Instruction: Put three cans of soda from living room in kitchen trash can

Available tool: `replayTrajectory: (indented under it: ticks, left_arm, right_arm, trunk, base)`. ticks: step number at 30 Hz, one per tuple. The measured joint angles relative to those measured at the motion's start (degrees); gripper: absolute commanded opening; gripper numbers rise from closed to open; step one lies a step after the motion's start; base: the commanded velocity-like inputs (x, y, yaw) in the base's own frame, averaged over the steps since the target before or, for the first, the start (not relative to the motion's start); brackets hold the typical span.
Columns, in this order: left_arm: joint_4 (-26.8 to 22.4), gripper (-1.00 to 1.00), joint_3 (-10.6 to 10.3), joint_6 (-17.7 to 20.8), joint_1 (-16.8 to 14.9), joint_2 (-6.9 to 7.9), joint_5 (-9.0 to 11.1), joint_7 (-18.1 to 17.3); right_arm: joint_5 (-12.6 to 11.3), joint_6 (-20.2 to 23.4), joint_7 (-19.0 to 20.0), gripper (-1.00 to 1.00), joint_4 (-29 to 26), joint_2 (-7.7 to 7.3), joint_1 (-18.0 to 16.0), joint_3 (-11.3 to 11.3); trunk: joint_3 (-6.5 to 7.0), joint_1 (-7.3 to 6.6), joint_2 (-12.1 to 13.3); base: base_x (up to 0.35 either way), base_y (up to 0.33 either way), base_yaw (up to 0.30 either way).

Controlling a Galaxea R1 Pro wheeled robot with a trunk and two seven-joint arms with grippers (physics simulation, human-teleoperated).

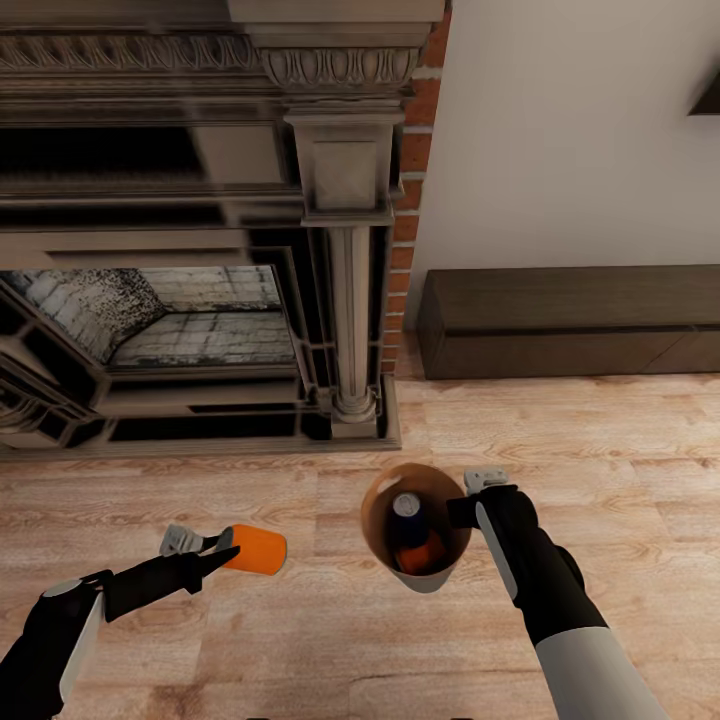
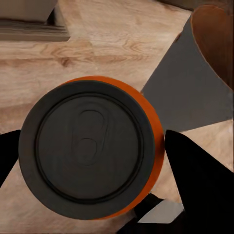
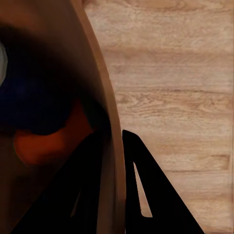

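Now, orange can btwn L fingers

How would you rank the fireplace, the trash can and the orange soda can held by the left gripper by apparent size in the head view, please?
1. Fireplace, by far the largest.
2. Trash can, held at its rim by the right gripper.
3. Orange soda can in the left gripper, smallest.

Black arms, white forearm shells, grey-tipped hands.
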Motion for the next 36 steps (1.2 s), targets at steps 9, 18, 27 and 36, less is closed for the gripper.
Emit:
replayTrajectory:
  ticks: [9, 18, 27, 36]
  left_arm:
    - [-3.19, -1.00, 1.87, 3.31, 0.00, -0.01, 0.11, -7.19]
    - [-4.06, -1.00, 1.98, 9.62, 0.00, -0.01, 0.12, -14.18]
    - [-6.70, -1.00, 1.98, 12.08, 0.00, -0.01, 0.18, -15.54]
    - [-6.94, -1.00, 1.99, 12.97, 0.00, -0.01, 0.19, -21.81]
  right_arm:
    - [-0.18, -0.56, -0.03, -1.00, 1.43, 0.01, 0.00, 0.02]
    - [-0.22, -0.79, 0.02, -1.00, 4.06, 0.01, -0.01, 0.10]
    - [-0.31, -0.83, 0.05, -1.00, 4.30, 0.02, -0.02, 0.10]
    - [-0.37, -0.89, 0.10, -1.00, 4.50, 0.02, -0.01, 0.10]
  trunk:
    - [0.00, 0.00, 0.00]
    - [0.00, 0.00, 0.00]
    - [0.00, 0.00, 0.00]
    - [0.00, 0.00, 0.00]
  base:
    - [0.000, 0.000, 0.000]
    - [0.000, 0.000, 0.000]
    - [0.000, 0.000, 0.000]
    - [0.000, 0.000, 0.000]
